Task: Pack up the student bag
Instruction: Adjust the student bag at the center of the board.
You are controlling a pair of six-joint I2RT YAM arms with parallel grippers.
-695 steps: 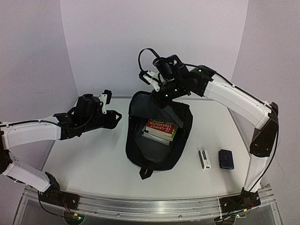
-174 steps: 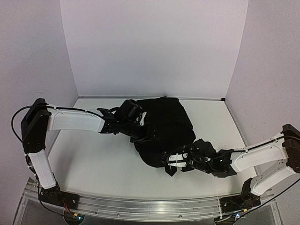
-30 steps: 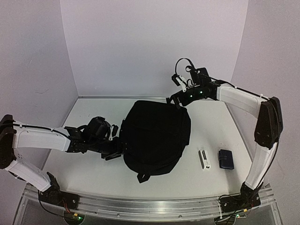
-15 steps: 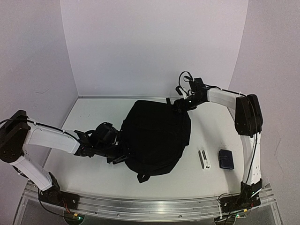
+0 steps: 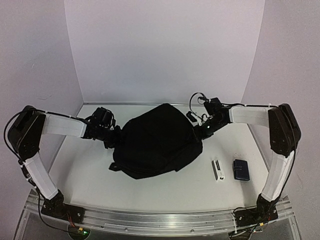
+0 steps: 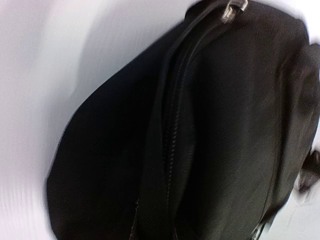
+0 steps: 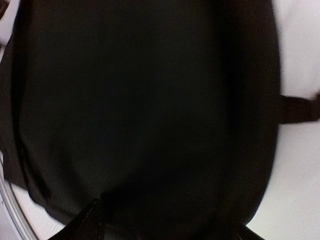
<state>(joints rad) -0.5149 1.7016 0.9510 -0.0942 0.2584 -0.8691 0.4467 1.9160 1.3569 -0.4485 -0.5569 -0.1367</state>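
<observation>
- Black soft fabric dominates the scene: the student bag (image 5: 157, 142) lies in the middle of the white table (image 5: 90, 175), bulging, with its dark outer face up.
- A short strap end (image 5: 114, 166) sticks out from the bag's near-left corner and rests on the table.
- The left gripper (image 5: 114, 139) is pressed against the bag's left edge, its arm stretched low across the table from the left wall side.
- The left wrist view is blurred and shows only the bag's side, with a zip line (image 6: 172, 130) running along it and a small metal pull (image 6: 235, 6) at the top; none of its fingers show, so whether that claw is wide, narrow or gripping fabric cannot be told.
- The right gripper (image 5: 201, 129) sits at the bag's far-right edge, touching or just over the fabric.
- The right wrist view is almost wholly filled with black cloth, and the state of that claw cannot be told either.
- A small white object (image 5: 218, 170) lies on the table just right of the bag, apart from it.
- A dark-blue case (image 5: 241, 169) lies just beside the white object, further right.
</observation>
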